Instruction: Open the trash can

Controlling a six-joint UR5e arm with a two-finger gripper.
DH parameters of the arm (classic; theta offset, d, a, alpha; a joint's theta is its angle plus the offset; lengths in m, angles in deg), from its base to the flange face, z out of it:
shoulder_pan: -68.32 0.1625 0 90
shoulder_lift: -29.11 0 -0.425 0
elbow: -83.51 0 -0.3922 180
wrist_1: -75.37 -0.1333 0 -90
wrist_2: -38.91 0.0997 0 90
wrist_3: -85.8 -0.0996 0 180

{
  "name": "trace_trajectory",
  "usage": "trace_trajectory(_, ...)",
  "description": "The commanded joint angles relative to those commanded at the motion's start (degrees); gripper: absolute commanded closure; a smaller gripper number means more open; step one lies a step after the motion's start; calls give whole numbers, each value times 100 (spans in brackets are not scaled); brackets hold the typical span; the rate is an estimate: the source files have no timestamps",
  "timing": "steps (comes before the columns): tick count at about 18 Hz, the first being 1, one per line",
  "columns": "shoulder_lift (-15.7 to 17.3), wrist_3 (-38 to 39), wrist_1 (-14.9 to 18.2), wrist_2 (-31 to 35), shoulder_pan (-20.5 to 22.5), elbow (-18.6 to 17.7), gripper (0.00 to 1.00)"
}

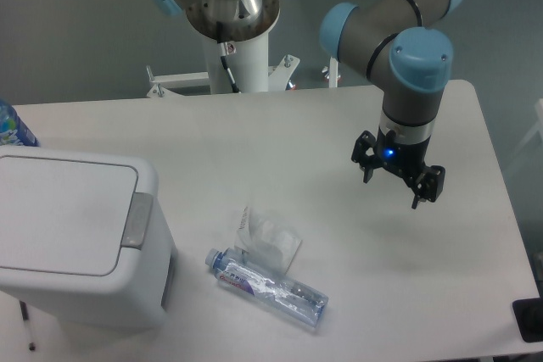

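Observation:
The trash can [76,235] is a big white boxy bin at the left front of the table, its flat lid down and a grey push-latch [137,219] on its right rim. My gripper [395,188] hangs above the table's right side, far to the right of the bin. Its two black fingers are spread apart, open, with nothing between them.
A clear plastic bottle [267,288] lies on its side right of the bin, with a crumpled clear wrapper [269,238] just behind it. A blue-labelled bottle [12,127] peeks in at the left edge. The arm's white base column [237,48] stands at the table's back.

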Motion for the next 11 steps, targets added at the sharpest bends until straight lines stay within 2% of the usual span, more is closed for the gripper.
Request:
trace_trajectory(4, 9, 693, -9, -113, -18, 0, 0)
trace_trajectory(11, 18, 2520, -9, -1000, -61, 272, 0)
